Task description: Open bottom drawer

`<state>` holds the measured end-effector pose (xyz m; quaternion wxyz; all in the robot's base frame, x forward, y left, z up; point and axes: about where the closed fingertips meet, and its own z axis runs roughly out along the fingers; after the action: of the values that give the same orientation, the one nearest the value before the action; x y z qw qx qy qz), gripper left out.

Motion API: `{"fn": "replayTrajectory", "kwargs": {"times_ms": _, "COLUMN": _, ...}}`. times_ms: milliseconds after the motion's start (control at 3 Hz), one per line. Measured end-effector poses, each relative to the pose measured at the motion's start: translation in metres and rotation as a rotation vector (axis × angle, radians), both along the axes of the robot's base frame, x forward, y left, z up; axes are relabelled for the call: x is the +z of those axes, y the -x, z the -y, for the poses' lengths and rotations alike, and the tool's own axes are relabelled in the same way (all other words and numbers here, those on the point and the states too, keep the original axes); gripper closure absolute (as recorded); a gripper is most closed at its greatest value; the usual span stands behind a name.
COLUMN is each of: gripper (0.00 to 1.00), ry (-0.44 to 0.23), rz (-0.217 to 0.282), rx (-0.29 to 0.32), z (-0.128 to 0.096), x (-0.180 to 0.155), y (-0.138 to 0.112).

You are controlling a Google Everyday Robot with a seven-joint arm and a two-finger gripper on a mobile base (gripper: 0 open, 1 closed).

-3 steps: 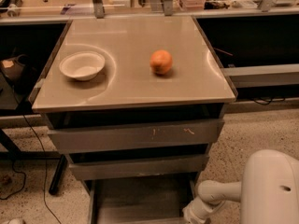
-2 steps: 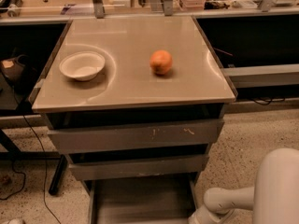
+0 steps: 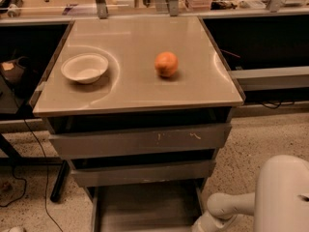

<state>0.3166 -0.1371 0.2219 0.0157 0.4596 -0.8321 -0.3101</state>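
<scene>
The bottom drawer [image 3: 145, 204] of the grey metal cabinet stands pulled out toward me. Its flat grey inside shows below the middle drawer front [image 3: 142, 173], and its own front is cut off by the lower edge of the view. The top drawer front [image 3: 140, 140] with pale scratch marks is slightly out. My gripper [image 3: 202, 224] is at the bottom edge, beside the right side of the open drawer, mostly out of frame. My white arm [image 3: 231, 204] reaches to it from the right.
On the tan tabletop [image 3: 135, 88] sit a white bowl [image 3: 85, 67] at the left and an orange [image 3: 166, 64] near the middle. Dark shelving flanks the cabinet. A black table leg and cables [image 3: 55, 178] lie on the floor at the left.
My arm has shifted lower and to the right, so less of the wrist shows. The bottom drawer is open a little further.
</scene>
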Motion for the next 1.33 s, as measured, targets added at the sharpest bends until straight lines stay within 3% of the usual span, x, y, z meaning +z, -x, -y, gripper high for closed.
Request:
{"fn": "replayTrajectory", "kwargs": {"times_ms": 333, "gripper": 0.0, "ry": -0.014, "rz": -0.06, "rx": 0.014, "z": -0.004, "x": -0.024, "y": 0.008}}
{"fn": "replayTrajectory", "kwargs": {"times_ms": 667, "gripper": 0.0, "ry": -0.001, "rz": -0.102, "rx": 0.011, "z": 0.007, "x": -0.028, "y": 0.028}}
{"fn": "replayTrajectory", "kwargs": {"times_ms": 1000, "gripper": 0.0, "ry": 0.005, "rz": -0.112, "rx": -0.005, "z": 0.012, "x": -0.024, "y": 0.037}}
{"fn": "replayTrajectory", "kwargs": {"times_ms": 1333, "gripper": 0.0, "ry": 0.017, "rz": -0.141, "rx": -0.052, "z": 0.025, "x": -0.007, "y": 0.068}}
